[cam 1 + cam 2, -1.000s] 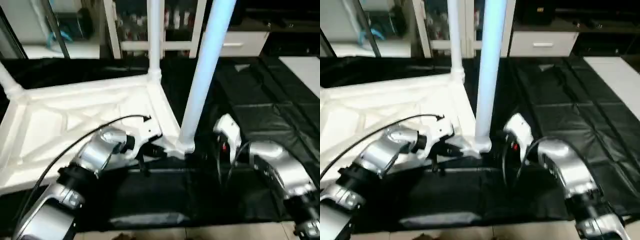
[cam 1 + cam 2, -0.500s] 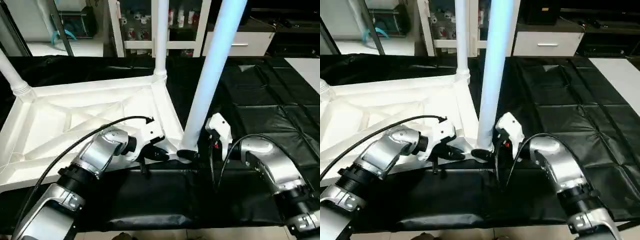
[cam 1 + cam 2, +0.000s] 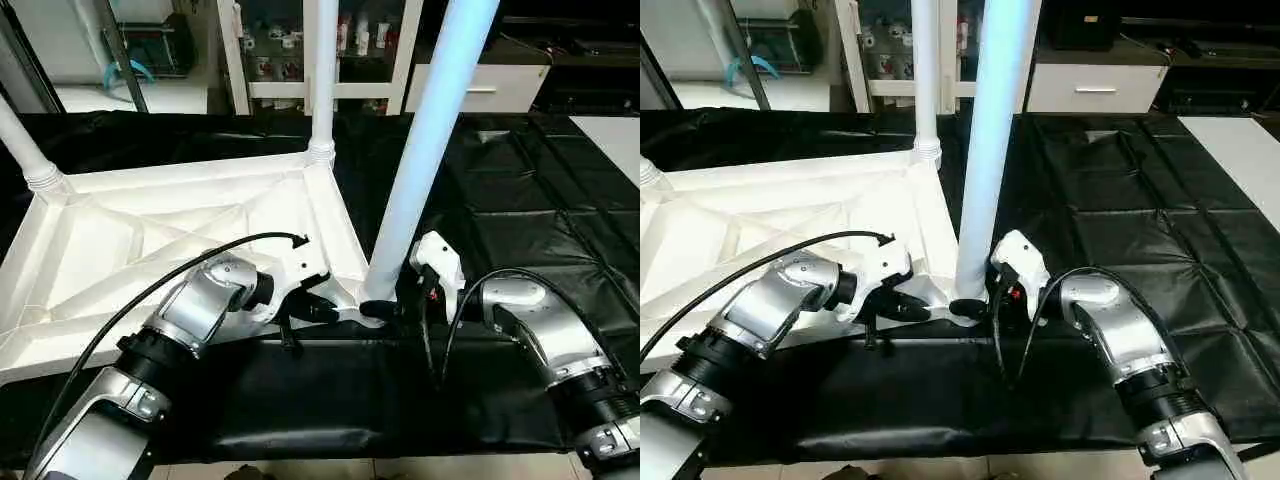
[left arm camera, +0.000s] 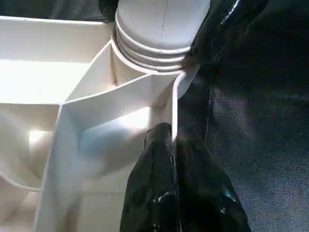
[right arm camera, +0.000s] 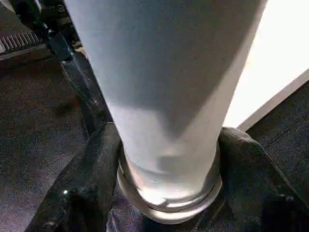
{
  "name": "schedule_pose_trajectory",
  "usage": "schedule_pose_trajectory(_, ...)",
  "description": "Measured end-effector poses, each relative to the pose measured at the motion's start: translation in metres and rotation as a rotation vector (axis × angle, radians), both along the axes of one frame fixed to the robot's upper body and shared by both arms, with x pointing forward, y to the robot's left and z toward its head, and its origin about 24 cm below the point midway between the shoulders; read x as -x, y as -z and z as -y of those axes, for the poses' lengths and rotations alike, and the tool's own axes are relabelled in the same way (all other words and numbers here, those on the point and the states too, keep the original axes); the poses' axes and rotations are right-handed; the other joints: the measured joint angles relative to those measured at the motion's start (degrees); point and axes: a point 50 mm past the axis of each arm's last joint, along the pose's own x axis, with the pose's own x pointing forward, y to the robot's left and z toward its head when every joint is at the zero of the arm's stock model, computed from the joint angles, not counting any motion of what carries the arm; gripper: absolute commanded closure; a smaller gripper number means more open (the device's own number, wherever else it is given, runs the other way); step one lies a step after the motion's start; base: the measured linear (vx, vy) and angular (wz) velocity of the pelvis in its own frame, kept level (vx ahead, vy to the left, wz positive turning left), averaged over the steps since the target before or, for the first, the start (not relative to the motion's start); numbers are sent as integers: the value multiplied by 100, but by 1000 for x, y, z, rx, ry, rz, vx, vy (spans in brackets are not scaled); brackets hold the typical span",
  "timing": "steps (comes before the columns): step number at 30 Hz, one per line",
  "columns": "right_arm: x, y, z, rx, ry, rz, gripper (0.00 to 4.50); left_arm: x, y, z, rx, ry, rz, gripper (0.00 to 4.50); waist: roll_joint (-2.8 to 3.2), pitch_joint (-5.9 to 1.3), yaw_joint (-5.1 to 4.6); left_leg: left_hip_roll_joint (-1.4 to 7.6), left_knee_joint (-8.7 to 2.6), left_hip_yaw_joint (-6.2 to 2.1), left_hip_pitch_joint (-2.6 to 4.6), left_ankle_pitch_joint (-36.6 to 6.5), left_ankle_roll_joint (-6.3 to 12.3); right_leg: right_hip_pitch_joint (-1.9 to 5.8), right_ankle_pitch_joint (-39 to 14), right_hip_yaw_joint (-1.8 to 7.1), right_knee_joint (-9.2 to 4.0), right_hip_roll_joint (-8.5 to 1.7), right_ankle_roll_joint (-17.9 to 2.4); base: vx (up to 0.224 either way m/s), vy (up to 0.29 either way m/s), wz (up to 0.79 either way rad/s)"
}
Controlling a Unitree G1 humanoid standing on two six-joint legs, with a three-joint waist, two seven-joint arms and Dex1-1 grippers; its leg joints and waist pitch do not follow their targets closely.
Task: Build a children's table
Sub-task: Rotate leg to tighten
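Across the black-covered counter [image 3: 520, 230] lies the children's table [image 3: 150, 240], underside up at its left half; bare black cover stretches to the right. Behind stand a white cabinet [image 3: 300, 50] and a drawer unit [image 3: 480, 85]. Three legs [image 3: 425, 150] rise from corner sockets. Left tool [image 3: 318, 310] is pinched tight on the top's near rim; right tool [image 3: 975, 308] straddles the nearest leg's base.

Silver forearms [image 3: 195, 312] with white wrist housings [image 3: 437, 262], black cables [image 3: 150, 285], black-fingered claws.
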Motion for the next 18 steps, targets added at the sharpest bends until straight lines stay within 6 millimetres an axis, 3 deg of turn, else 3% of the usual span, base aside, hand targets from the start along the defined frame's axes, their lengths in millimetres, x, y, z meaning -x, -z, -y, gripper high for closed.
schedule_pose_trajectory(10, -1, 2, 0, -11, 0, 0, 186, 0, 0, -1, -3, -3, -1, 450, 1, -1, -1, 0, 2, -1, 2, 0, 0, 1, 0, 0, 2, 0, 0, 0, 0, 0)
schedule_pose_trajectory(15, -9, 12, -13, -73, 141, 12, 186, -5, 3, -1, -15, -80, 17, 450, 4, -13, -104, 4, 13, -2, 26, 1, -2, 20, 7, 0, 12, 1, -8, 0, 0, 0)
schedule_pose_trajectory(16, -15, 14, -16, -78, 223, 24, 186, -11, 4, 1, -19, -132, 33, 450, 5, -13, -164, 4, 21, -3, 28, 2, -3, 21, 7, 0, 13, 1, -9, 0, 0, 0)
schedule_pose_trajectory(18, -21, 18, -24, -101, 334, 30, 186, -17, 5, 7, -22, -191, 51, 450, 4, -15, -192, 3, 22, -5, 32, 2, -4, 24, 7, -1, 3, 1, -8, 0, 0, 0)
